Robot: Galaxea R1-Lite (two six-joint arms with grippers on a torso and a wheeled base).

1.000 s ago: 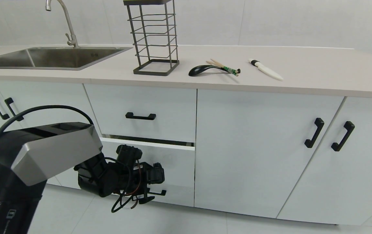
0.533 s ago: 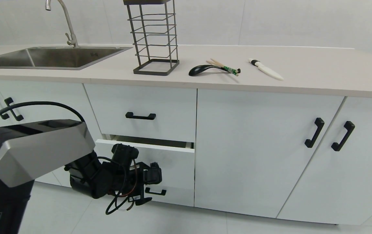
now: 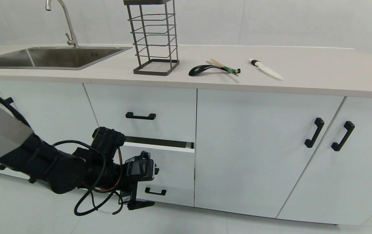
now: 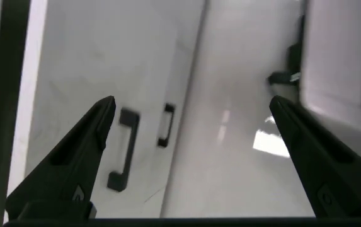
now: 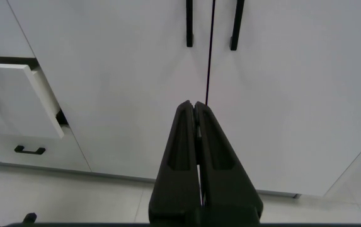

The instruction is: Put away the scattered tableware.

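Head view: your left gripper (image 3: 152, 186) has backed off the drawer handle (image 3: 155, 192) just ahead, spread wide and empty; drawer (image 3: 174, 169) partly open, likely enough for tableware (image 3: 225, 68)

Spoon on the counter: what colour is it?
The spoon is black all over. The head view shows it best.

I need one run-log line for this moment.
left gripper open beside drawer | drawer partly open | right gripper shut | tableware on counter
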